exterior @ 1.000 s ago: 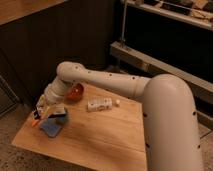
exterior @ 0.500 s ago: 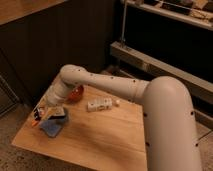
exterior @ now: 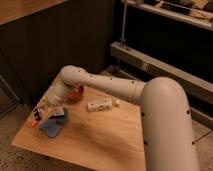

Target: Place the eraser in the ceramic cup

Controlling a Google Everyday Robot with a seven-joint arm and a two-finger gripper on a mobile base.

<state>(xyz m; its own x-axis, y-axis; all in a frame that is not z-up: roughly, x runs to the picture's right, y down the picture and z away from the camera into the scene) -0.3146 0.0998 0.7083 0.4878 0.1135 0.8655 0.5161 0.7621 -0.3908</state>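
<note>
Eraser (exterior: pixel 38 114), looking stiff, light and best pinched across its short sides, is at the gripper (exterior: pixel 44 111) on the nine o'clock side of the wooden table (exterior: pixel 95 137), beside the sponge (exterior: pixel 51 128) and cup (exterior: pixel 59 114), against dark wall panelling; grip unclear.

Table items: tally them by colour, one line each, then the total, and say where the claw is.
Blue: 2, the sponge and the ceramic cup
Orange-red: 1, the bowl
White: 1, the bottle
Dark with pale stripe: 1, the eraser
Total: 5
The claw is well over the table's left end, at the eraser, beside the cup; grip unclear.
</note>
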